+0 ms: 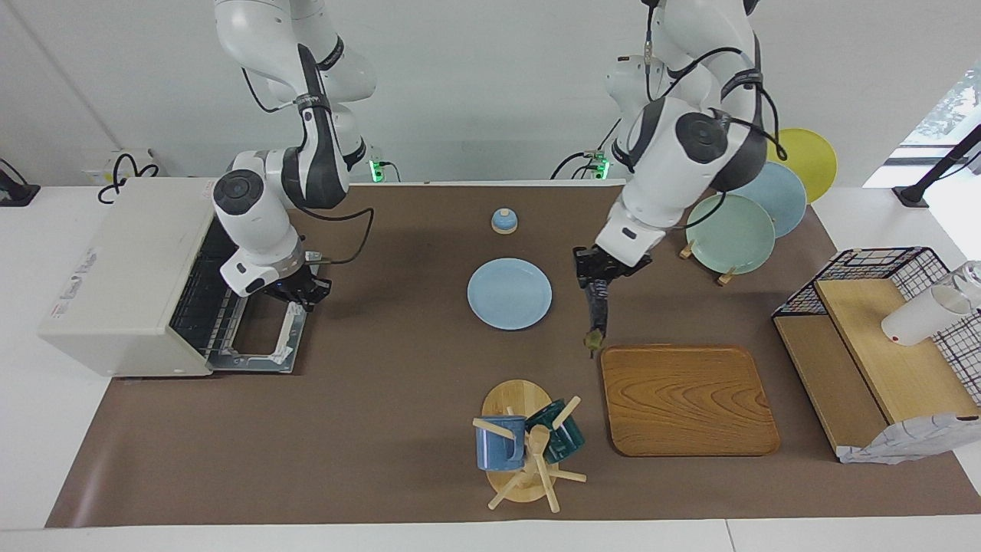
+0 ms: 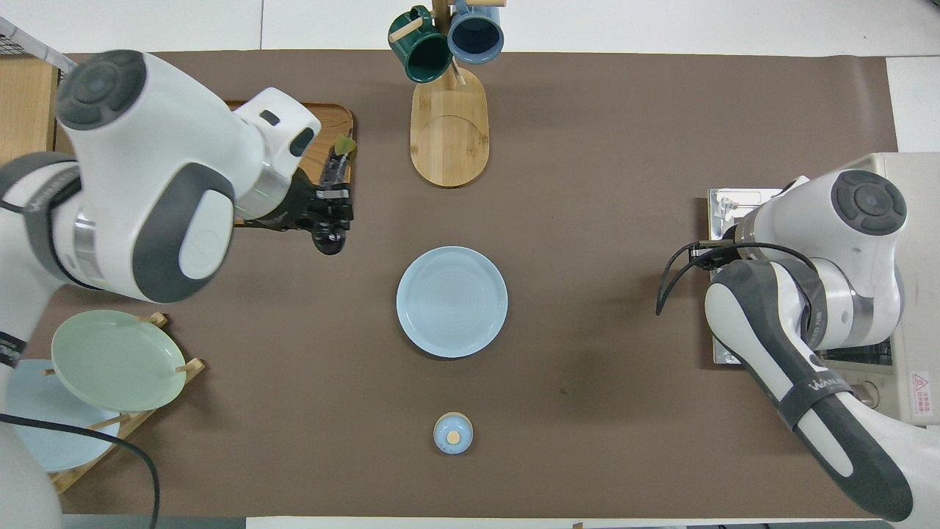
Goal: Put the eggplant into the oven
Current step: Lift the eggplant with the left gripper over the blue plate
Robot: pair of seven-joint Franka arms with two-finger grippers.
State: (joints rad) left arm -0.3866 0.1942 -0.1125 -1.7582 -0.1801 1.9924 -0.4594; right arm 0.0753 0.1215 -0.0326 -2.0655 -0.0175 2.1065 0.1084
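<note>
With the left gripper (image 1: 598, 280) fingers clamped on the eggplant (image 1: 596, 316) hanging over mid-table, carry it toward the blue plate, while the right gripper waits at the open oven (image 1: 130, 276), fingers shut.

Matt brown table mat (image 1: 383, 399); grained wooden tray (image 1: 686, 399); glossy dark eggplant (image 1: 596, 307); smooth glazed blue plate (image 1: 509, 294).

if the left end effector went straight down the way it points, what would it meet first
Probably bare brown table mat: the left end effector hangs the long dark purple eggplant beside the wooden tray, though depth is unclear.
</note>
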